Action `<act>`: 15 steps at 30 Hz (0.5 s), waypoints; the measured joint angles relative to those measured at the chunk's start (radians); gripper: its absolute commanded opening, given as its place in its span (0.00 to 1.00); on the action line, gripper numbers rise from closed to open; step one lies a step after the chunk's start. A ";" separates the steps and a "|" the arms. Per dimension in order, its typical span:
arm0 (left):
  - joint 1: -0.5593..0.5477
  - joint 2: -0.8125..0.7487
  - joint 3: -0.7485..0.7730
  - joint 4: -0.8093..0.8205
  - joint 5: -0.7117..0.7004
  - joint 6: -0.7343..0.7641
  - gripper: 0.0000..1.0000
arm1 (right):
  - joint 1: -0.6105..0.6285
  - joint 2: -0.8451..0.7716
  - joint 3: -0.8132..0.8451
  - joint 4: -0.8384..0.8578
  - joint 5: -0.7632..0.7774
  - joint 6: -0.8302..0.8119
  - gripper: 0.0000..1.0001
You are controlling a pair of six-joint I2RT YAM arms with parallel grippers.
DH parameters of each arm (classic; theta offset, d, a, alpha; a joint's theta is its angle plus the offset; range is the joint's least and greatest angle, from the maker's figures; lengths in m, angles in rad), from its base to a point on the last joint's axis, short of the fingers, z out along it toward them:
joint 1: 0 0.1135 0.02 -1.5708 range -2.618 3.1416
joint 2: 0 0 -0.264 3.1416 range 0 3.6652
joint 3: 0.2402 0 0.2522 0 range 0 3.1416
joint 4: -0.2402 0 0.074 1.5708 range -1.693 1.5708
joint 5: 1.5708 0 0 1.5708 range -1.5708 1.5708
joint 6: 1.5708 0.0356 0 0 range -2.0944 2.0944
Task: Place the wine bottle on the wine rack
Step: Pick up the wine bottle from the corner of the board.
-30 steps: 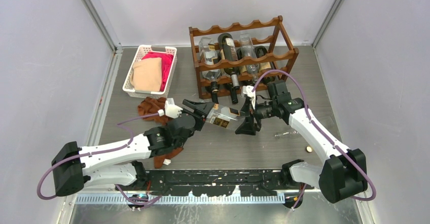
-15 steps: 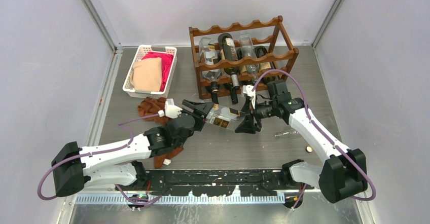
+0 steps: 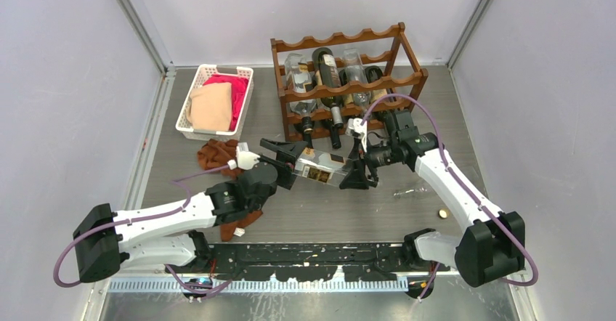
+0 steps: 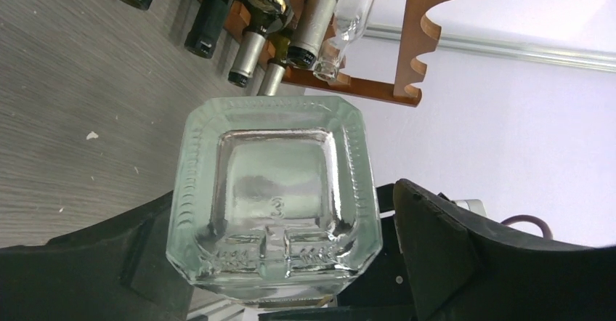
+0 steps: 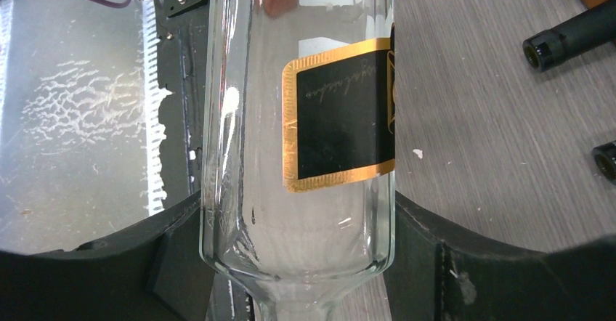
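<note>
Over table [image 3: 327, 216] just before rack [image 3: 338, 41], bottle [image 3: 319, 168] lying level, clear glass, square ribbed base, black gold-edged label, right gripper [image 3: 354, 168] clamped on its shoulder, left gripper [image 3: 282, 164] spread loose round base, gap beside one finger.

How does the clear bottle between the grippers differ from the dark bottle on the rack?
The clear bottle is see-through, the dark bottle nearly black. The clear bottle is clamped in the right gripper, outside the wine rack; the dark bottle rests in it. Both lie on their sides.
</note>
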 measured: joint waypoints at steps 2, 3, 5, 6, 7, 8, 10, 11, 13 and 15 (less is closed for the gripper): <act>0.000 -0.003 -0.007 0.006 0.004 -0.008 1.00 | -0.008 0.000 0.000 -0.004 -0.002 0.009 0.01; 0.000 -0.007 -0.011 0.008 0.006 -0.011 1.00 | -0.014 0.000 0.000 -0.005 -0.006 0.019 0.01; 0.000 -0.016 -0.021 0.008 0.010 -0.021 1.00 | -0.027 0.000 0.000 -0.006 -0.015 0.033 0.01; 0.000 -0.022 -0.027 0.007 0.013 -0.025 1.00 | -0.035 0.000 0.000 -0.006 -0.021 0.040 0.01; 0.000 -0.029 -0.034 0.007 0.014 -0.026 1.00 | -0.041 0.000 0.001 -0.007 -0.024 0.045 0.01; 0.000 -0.036 -0.041 0.006 0.015 -0.028 1.00 | -0.050 0.000 0.002 -0.010 -0.026 0.050 0.01; 0.000 -0.054 -0.055 -0.003 0.017 -0.033 1.00 | -0.065 0.000 0.002 -0.013 -0.029 0.054 0.01; 0.000 -0.066 -0.061 -0.010 0.017 -0.034 1.00 | -0.074 -0.001 0.002 -0.021 -0.027 0.057 0.01; 0.001 -0.084 -0.066 -0.023 0.019 -0.036 1.00 | -0.087 -0.001 0.002 -0.036 -0.026 0.061 0.01; 0.001 -0.104 -0.070 -0.045 0.026 -0.040 1.00 | -0.102 -0.001 0.003 -0.051 -0.024 0.063 0.01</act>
